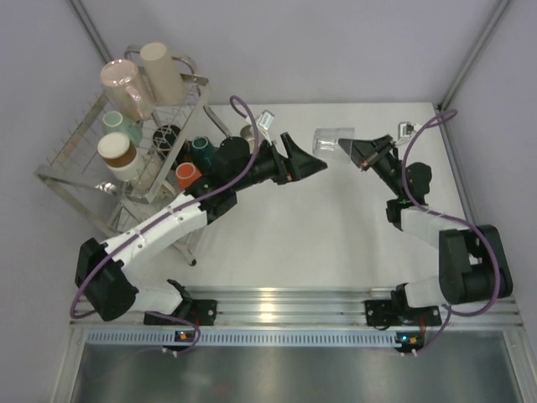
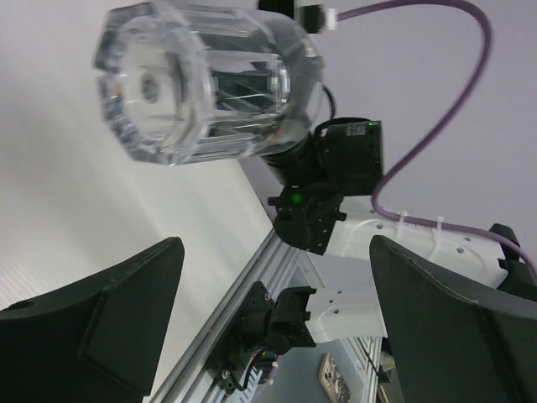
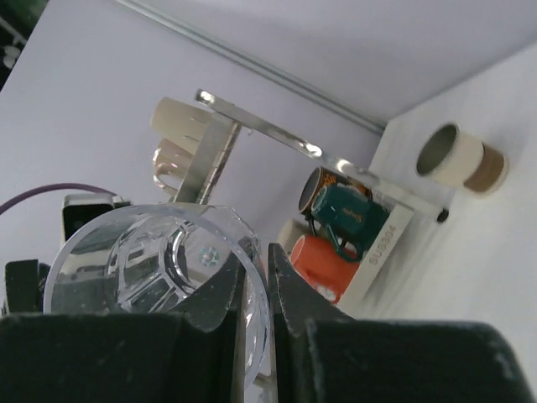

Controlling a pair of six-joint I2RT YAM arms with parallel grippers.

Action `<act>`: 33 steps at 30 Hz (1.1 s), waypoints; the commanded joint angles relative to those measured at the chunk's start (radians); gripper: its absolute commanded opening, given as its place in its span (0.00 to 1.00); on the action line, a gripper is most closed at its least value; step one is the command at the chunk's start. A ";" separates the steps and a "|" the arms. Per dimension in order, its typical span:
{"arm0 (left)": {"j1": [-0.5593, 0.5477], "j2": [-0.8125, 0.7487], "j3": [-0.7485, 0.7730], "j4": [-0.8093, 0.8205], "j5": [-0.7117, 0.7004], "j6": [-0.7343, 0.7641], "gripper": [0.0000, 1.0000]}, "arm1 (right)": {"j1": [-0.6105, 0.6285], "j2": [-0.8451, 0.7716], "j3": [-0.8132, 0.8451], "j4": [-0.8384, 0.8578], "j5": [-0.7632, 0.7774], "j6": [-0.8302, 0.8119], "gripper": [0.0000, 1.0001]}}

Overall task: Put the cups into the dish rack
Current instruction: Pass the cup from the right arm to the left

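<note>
My right gripper is shut on the rim of a clear glass cup and holds it on its side above the table. One finger is inside the rim and one outside, as the right wrist view shows on the glass. My left gripper is open and empty, pointing at the glass from the left, a small gap away. In the left wrist view the glass hangs above and beyond the spread fingers. The wire dish rack at far left holds pink, beige, brown-banded, teal and orange cups.
The left arm stretches from its base past the rack's right side. The right arm's purple cable loops near the table's right edge. In the right wrist view the teal mug, orange cup and brown-banded cup lie beyond the glass.
</note>
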 commanded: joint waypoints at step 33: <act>-0.027 0.082 -0.303 0.953 -0.009 -0.415 0.81 | 0.192 -0.244 -0.180 0.170 0.011 -0.081 0.00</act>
